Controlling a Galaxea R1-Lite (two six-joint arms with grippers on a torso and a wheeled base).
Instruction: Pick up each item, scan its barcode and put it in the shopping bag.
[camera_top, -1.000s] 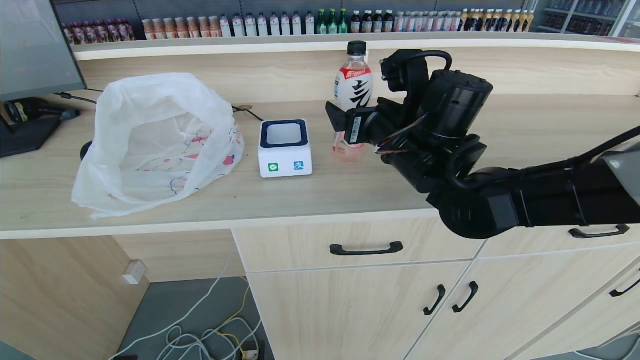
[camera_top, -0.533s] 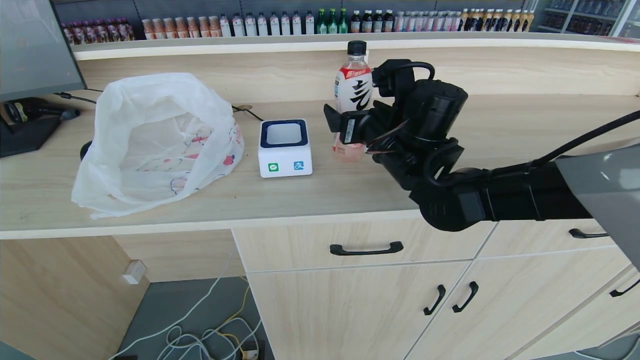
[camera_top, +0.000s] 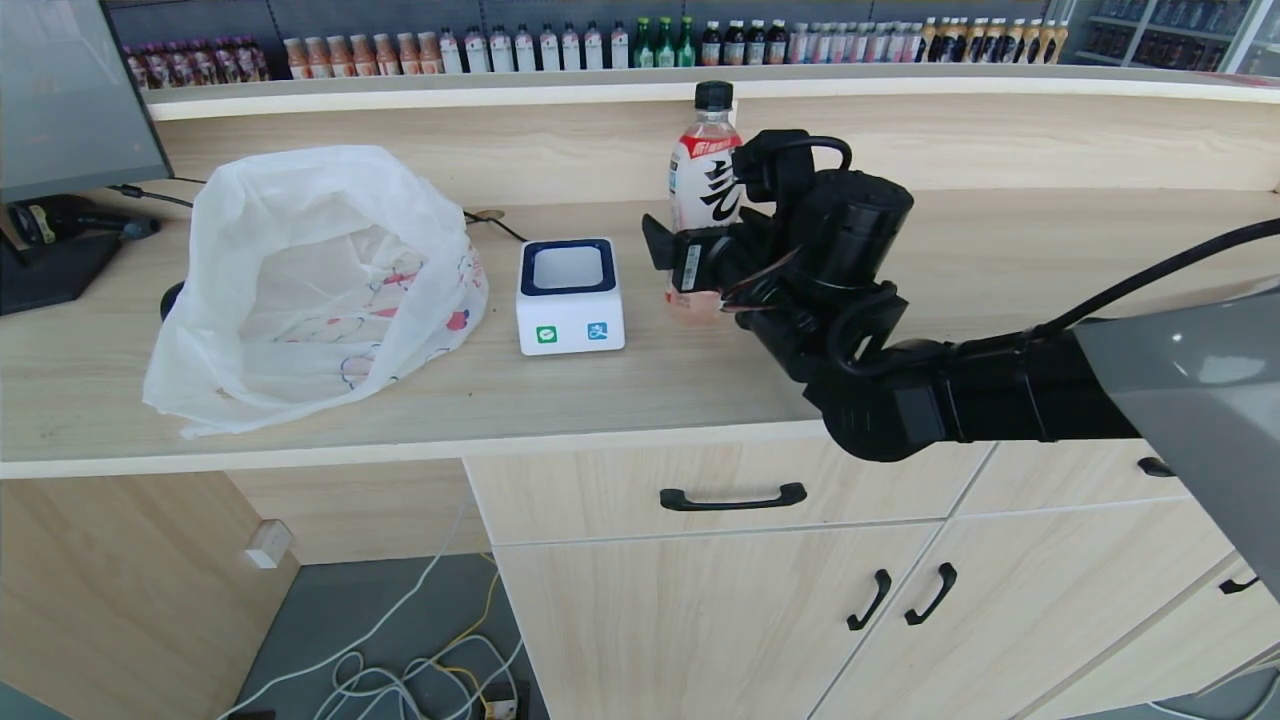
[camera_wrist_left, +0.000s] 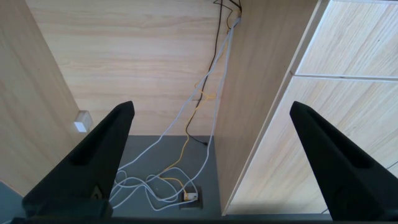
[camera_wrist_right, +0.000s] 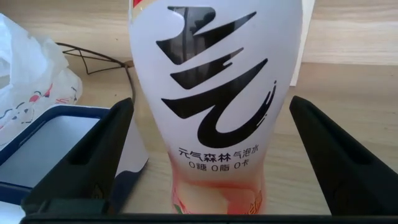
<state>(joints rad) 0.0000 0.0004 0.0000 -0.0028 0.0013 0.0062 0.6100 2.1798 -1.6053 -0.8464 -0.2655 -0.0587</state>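
Observation:
A clear bottle (camera_top: 704, 185) with a black cap, a white label and pink drink stands upright on the wooden counter (camera_top: 650, 385), just right of the scanner. My right gripper (camera_top: 697, 268) is open at the bottle's lower half. In the right wrist view the bottle (camera_wrist_right: 214, 93) stands between the two fingers (camera_wrist_right: 81, 180) with a gap on each side. The white scanner (camera_top: 570, 295) with its dark blue rim sits mid-counter. The white shopping bag (camera_top: 310, 280) lies open to its left. My left gripper (camera_wrist_left: 205, 168) is open below the counter, facing the cabinet side.
A raised wooden ledge (camera_top: 1000, 140) backs the counter, with a shelf of bottles (camera_top: 640, 45) behind it. A monitor (camera_top: 70, 90) and a handheld scanner (camera_top: 60, 220) stand at the far left. Cables (camera_wrist_left: 168, 180) lie on the floor below.
My right arm has moved slightly, keeping its open gripper around the bottle. The bottle, scanner and bag have stayed put.

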